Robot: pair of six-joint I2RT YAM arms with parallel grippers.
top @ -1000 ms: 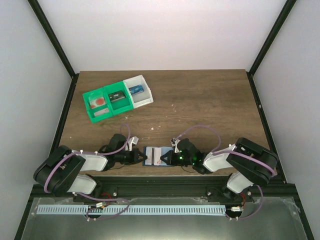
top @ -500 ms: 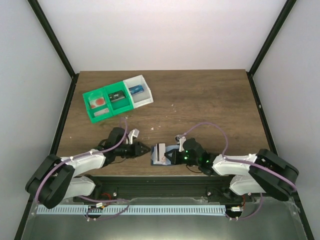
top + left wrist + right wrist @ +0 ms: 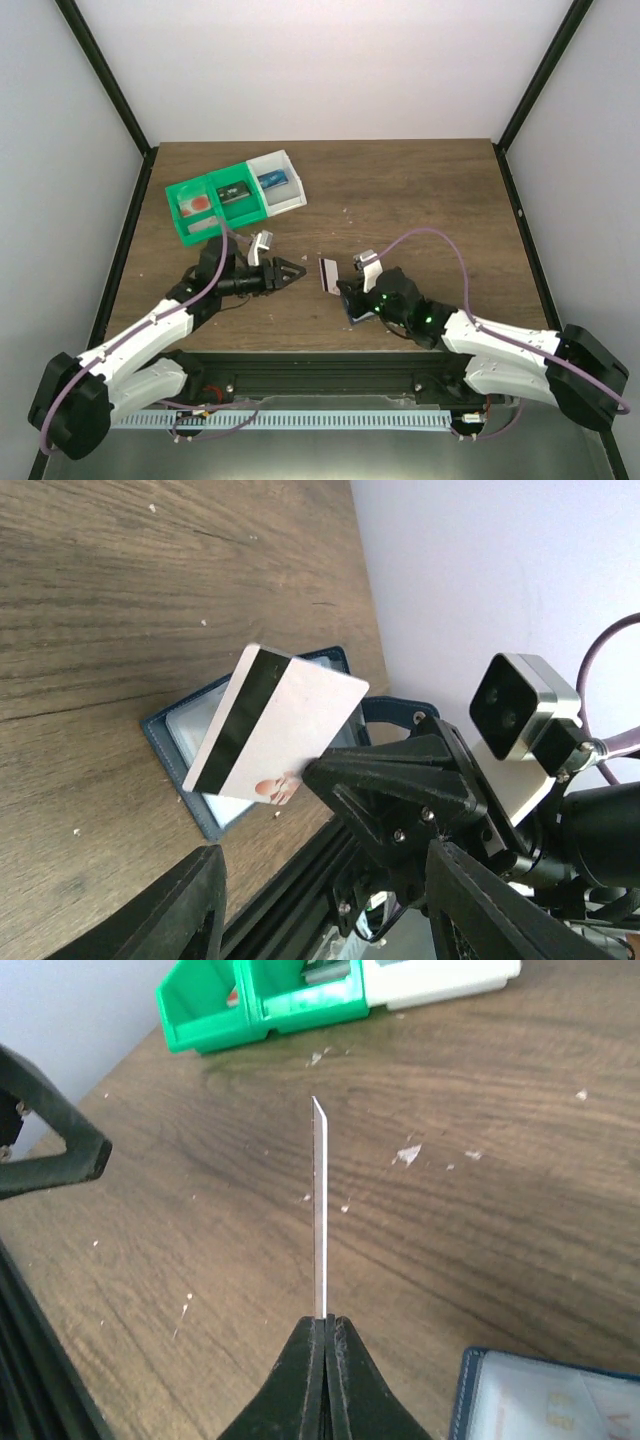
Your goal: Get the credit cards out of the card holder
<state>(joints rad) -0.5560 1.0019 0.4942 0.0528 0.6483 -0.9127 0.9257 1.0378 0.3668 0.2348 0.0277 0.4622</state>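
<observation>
Beneath the small blue folding wallet [image 3: 180, 730], open flat: brown wooden table [image 3: 420, 200]. Far beyond the wallet, a green-and-white three-bin plastic tray [image 3: 235, 195]. To the wallet's left, left gripper [image 3: 300, 273] spread wide, holding nothing. Just above the wallet, right gripper [image 3: 325, 1322] pinched tight on one edge of a pale grey-white plastic card [image 3: 319, 1210], held clear and standing on edge. Probably light, stiff, slick; best gripped by an edge, well in from the corner.

right hand [image 3: 343, 288] grips a pale credit card [image 3: 327, 274] just beside the left hand [image 3: 297, 271].
</observation>
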